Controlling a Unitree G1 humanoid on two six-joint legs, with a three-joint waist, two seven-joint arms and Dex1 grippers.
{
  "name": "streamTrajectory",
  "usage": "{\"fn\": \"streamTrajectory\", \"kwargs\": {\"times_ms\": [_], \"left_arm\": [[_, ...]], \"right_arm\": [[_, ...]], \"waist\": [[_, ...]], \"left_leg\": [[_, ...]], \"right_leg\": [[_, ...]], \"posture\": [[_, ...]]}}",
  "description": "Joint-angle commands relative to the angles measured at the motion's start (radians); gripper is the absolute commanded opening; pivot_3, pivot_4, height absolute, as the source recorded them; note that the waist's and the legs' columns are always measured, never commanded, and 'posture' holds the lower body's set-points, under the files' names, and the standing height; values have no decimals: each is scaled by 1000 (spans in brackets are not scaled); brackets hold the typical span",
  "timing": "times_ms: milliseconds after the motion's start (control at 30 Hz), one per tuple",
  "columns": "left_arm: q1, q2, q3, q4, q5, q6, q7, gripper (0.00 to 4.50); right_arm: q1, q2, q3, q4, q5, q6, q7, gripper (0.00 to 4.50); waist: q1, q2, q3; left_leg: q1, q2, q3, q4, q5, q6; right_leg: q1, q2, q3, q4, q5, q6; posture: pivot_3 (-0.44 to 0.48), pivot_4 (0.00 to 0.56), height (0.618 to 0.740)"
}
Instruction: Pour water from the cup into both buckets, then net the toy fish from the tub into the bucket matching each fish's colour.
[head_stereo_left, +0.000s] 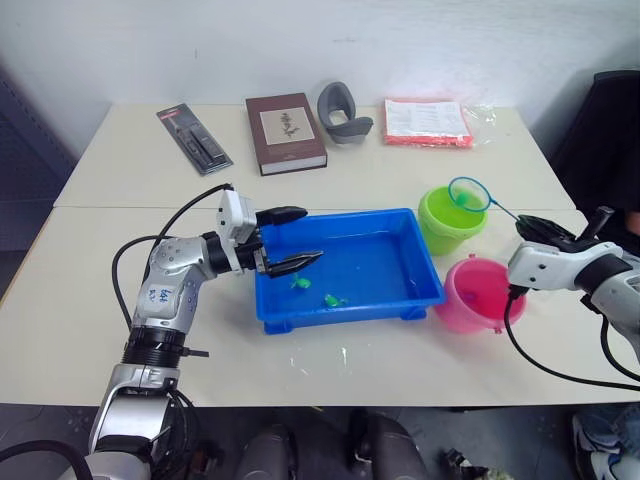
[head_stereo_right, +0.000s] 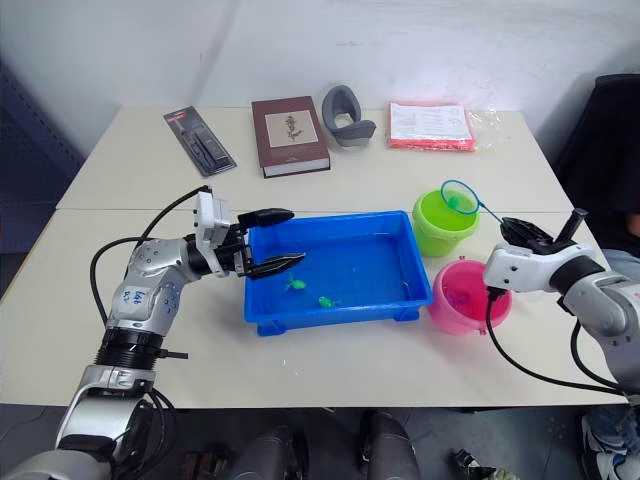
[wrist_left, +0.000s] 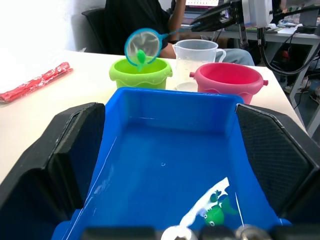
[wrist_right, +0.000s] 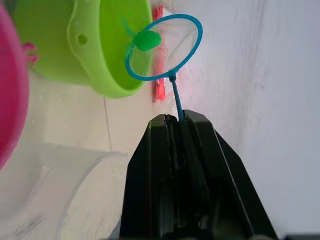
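Note:
The blue tub (head_stereo_left: 385, 250) lies at the table's middle with water and two green toy fish (head_stereo_left: 298, 283) (head_stereo_left: 333, 299) near its front left. My left gripper (head_stereo_left: 294, 239) is open at the tub's left end, with nothing between its fingers. To the right stand the green bucket (head_stereo_left: 448, 225) and, nearer me, the pink bucket (head_stereo_left: 478, 297). My right gripper (head_stereo_left: 537, 227) is shut on the thin handle of the net (head_stereo_left: 468, 193). The net hangs over the green bucket with a green fish (wrist_right: 147, 40) in its mesh. The clear cup (wrist_left: 196, 55) stands to the right of the buckets.
Along the far edge lie a black blister pack (head_stereo_left: 194, 139), a brown book (head_stereo_left: 285, 132), a grey curved object (head_stereo_left: 343, 112) and a red-edged packet (head_stereo_left: 427, 122). A person (wrist_left: 135, 20) sits beyond the table's right end. Small water splashes mark the table in front of the tub.

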Motion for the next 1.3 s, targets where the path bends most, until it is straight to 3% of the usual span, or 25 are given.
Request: {"fn": "streamTrajectory", "kwargs": {"times_ms": [33,300,400,500,600,700,900,1133,1300], "left_arm": [[7,0,5,-13,-2,-21,-12,4478],[24,28,23,9,1,-51,-31,4478],[36,47,34,14,-9,-67,-59,4478],[56,101,67,33,-41,-71,-135,4478],[81,179,85,56,-45,-83,-220,4478],[98,264,108,93,-42,-103,-294,4478],[165,390,105,110,-29,-103,-433,4478],[184,399,80,38,-30,-65,-427,4478],[204,395,82,-16,-33,-34,-403,4478]], "right_arm": [[-23,-14,-31,-19,-8,-38,-21,0],[-57,-5,-80,-32,29,-24,-11,0],[-69,100,-94,-86,276,74,98,0],[-109,180,-90,-246,605,291,267,0],[-120,158,-60,-398,833,517,421,0],[-126,89,-13,-472,918,675,526,0],[-271,48,230,-462,780,764,598,0],[-402,97,462,-269,536,644,662,0],[-441,145,509,-183,473,584,700,0]], "waist": [[-2,0,0],[-4,0,0],[-4,0,0],[-4,1,0],[-10,4,2],[-10,4,2],[-3,4,2],[-4,3,2],[-13,3,2]], "left_leg": [[0,0,0,0,0,0],[1,0,-1,0,0,-1],[1,1,-1,0,0,-1],[1,0,-2,0,1,-1],[1,1,-2,0,1,-1],[1,1,-4,0,0,0],[0,-1,-4,1,-1,1],[-1,-1,-4,1,-1,1],[-1,-1,-3,1,-1,1]], "right_leg": [[0,0,0,0,0,0],[0,0,0,1,0,0],[0,1,0,1,0,0],[0,1,-1,1,0,0],[0,1,-2,1,0,0],[0,1,-2,1,-1,-1],[0,-2,-2,1,-1,-2],[0,-2,-4,1,0,-1],[-1,-1,-4,1,-1,-1]], "posture": [[0,150,740],[0,150,740],[0,150,740],[0,150,740],[0,150,740],[0,150,740],[0,150,740],[0,150,740],[0,150,740]]}}
